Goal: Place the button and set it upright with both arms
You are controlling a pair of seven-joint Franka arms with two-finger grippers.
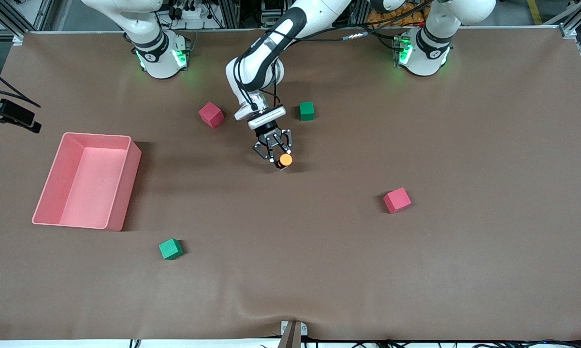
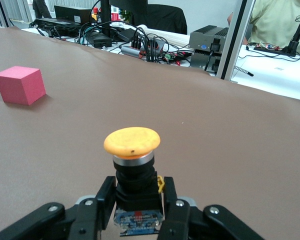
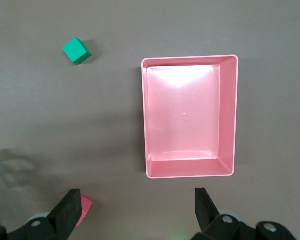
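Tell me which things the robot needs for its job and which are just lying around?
Needed:
- orange button, upright
- left claw, shut on its black body
- right claw, open, waiting high over the pink bin

Just lying around:
- pink bin
- two red cubes
- two green cubes

The button's (image 2: 135, 172) base is hidden between the left gripper's (image 2: 139, 210) fingers; a red cube (image 3: 83, 209) sits partly behind a right finger (image 3: 67, 212)

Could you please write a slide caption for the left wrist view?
Left pincer shut on the upright orange-capped button held above the brown table, with a red cube resting nearby.
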